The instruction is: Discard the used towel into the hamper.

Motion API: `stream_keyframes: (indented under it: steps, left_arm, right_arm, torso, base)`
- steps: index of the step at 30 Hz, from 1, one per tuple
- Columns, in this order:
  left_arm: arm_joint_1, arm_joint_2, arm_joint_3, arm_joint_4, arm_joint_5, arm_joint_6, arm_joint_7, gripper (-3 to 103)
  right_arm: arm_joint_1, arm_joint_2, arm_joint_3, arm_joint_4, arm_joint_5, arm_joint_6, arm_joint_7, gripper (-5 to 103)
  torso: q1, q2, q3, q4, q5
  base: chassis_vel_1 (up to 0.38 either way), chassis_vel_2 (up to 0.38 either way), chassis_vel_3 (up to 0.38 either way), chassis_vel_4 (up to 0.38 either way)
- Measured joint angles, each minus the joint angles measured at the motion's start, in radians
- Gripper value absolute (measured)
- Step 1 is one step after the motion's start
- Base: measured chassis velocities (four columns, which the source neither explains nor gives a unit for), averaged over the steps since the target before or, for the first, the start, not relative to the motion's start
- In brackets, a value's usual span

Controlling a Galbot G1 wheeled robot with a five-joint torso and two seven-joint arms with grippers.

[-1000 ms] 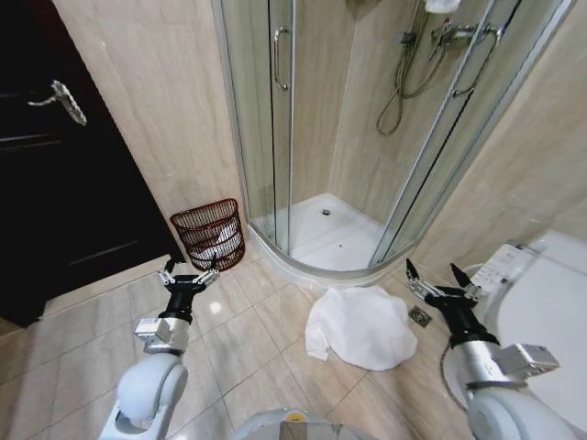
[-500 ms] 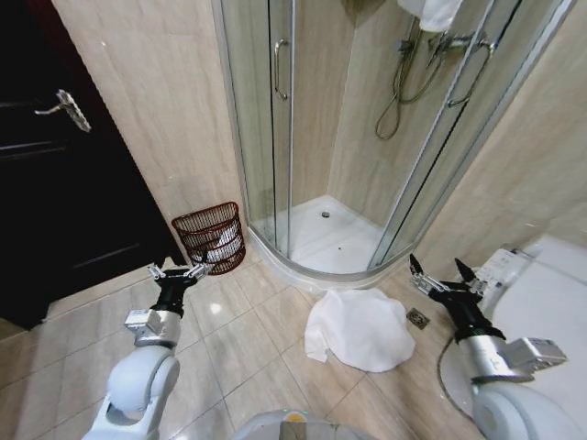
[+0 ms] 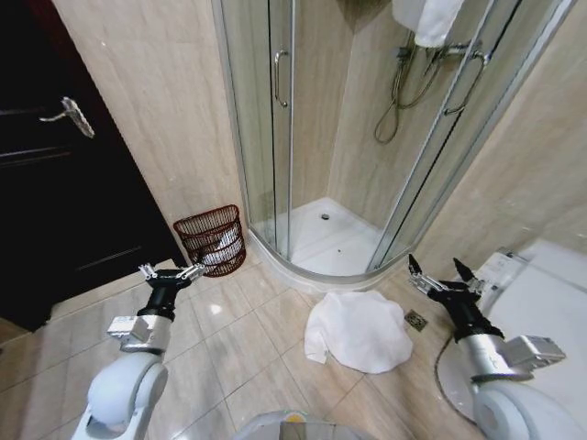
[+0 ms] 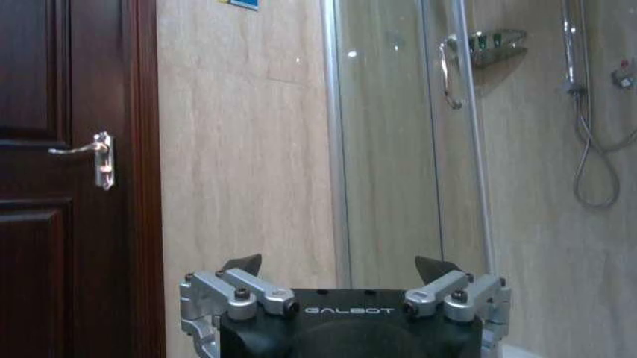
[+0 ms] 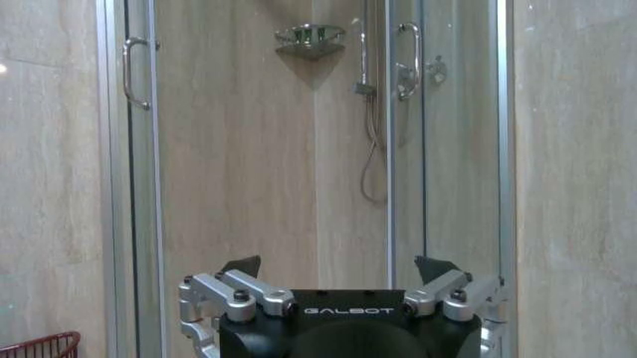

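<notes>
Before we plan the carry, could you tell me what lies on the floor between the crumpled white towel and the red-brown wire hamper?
Only bare beige floor tiles separate the crumpled white towel from the red-brown wire hamper, as the head view shows.

White towel (image 3: 359, 330) on beige tiled floor (image 3: 238, 339); dark red-brown openwork hamper (image 3: 211, 240) at ten o'clock, white cloth inside. Dark brown door (image 3: 55, 183), beige marbled wall (image 3: 156, 119), black-and-silver tools.

My left pincer (image 3: 171, 272) and right pincer (image 3: 444, 277) are matt black plastic with dull silver metal links. The towel (image 3: 359, 331) is soft white cloth, rumpled on the glossy beige floor tiles (image 3: 238, 339). The hamper (image 3: 211, 239) is dark red-brown openwork wire. The shower door (image 3: 272, 128) is clear glass, chrome-framed.
</notes>
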Motion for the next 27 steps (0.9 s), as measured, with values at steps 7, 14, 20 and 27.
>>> stream_keyframes:
  steps: [7,14,20,27]
  left_arm:
    - [-0.005,0.0,-0.005,0.001,-0.003,0.0,-0.001,100]
    - [-0.004,0.003,0.0,0.01,0.002,-0.009,-0.001,100]
    - [-0.001,0.001,0.004,0.01,0.008,-0.012,0.003,100]
    - [-0.002,0.006,0.003,0.007,-0.005,0.0,0.012,100]
  right_arm:
    - [-0.01,-0.005,0.004,0.0,-0.002,0.006,-0.004,100]
    - [-0.068,-0.054,0.019,-0.001,0.003,0.048,-0.013,100]
    - [-0.078,-0.093,0.028,-0.001,0.016,0.055,-0.007,100]
    - [-0.053,-0.107,0.026,-0.001,0.028,0.044,0.002,100]
  torso:
    - [0.011,0.027,0.016,0.0,0.0]
    - [0.025,0.061,0.035,0.0,-0.0001]
    - [0.033,0.081,0.047,0.0,0.0]
    - [0.046,0.108,0.062,0.0,0.0]
  base:
    - [0.0,0.0,0.0,0.0]
    - [0.0,0.0,0.0,0.0]
    - [0.0,0.0,0.0,0.0]
    - [0.0,0.0,0.0,0.0]
